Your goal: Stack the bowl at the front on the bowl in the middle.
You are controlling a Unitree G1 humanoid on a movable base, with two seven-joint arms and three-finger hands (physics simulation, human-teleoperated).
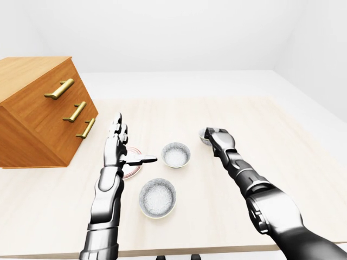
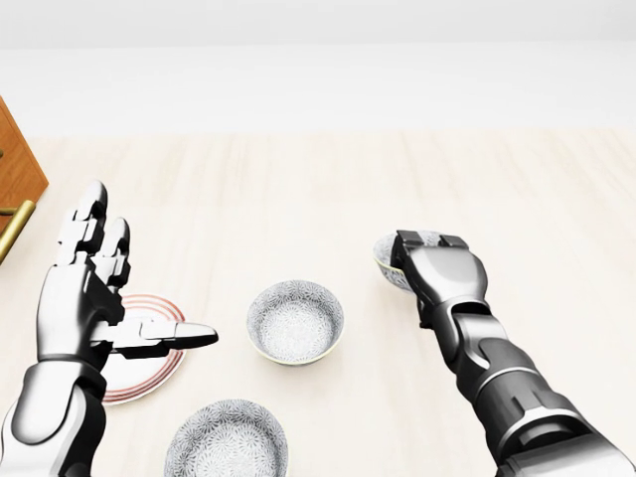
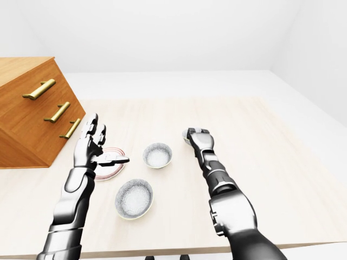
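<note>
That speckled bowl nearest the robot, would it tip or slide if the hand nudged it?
The nearest bowl looks rigid, like glazed ceramic, so it should keep its shape. It is wide and shallow and sits upright, so probably slow to tip. On the smooth wooden table it would likely slide rather than roll, and its glossy rim may be slippery for a robot hand.

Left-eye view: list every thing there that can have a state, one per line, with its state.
Wooden drawer chest with brass handles: all drawers closed.
Nearest speckled grey bowl: upright, empty, standing alone.
Middle speckled grey bowl: upright, empty, nothing stacked in it.
Third speckled bowl: under the right robot hand, mostly hidden.
Red-rimmed white plate: flat, empty.
Left robot hand: open, raised over the plate, holding nothing.
Right robot hand: grip cannot be told.
</note>
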